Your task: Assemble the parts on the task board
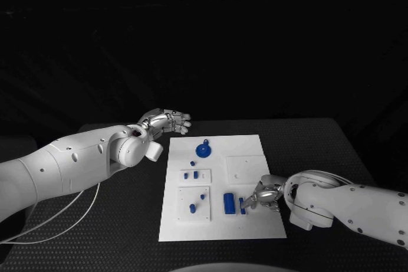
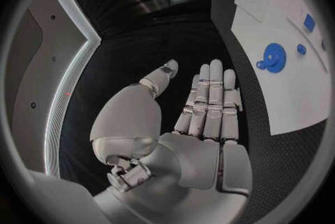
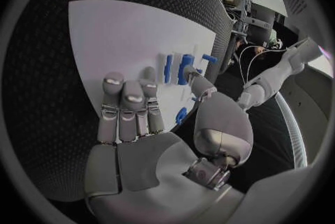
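Head view: black table (image 1: 340,148), dark room behind. White task board (image 1: 246,166) at centre with blue parts (image 1: 229,202) on it, a gear (image 1: 203,149) near its far end. Left hand (image 1: 167,121) off the board's far-left corner, fingers apart, empty. Right hand (image 1: 265,195) at the board's near right edge.

Left wrist view: fingers straight, holding nothing.

Right wrist view: the right hand grips nothing.

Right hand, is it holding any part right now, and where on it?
No: the right hand sits over the task board beside a blue part, fingertips near it, no hold.
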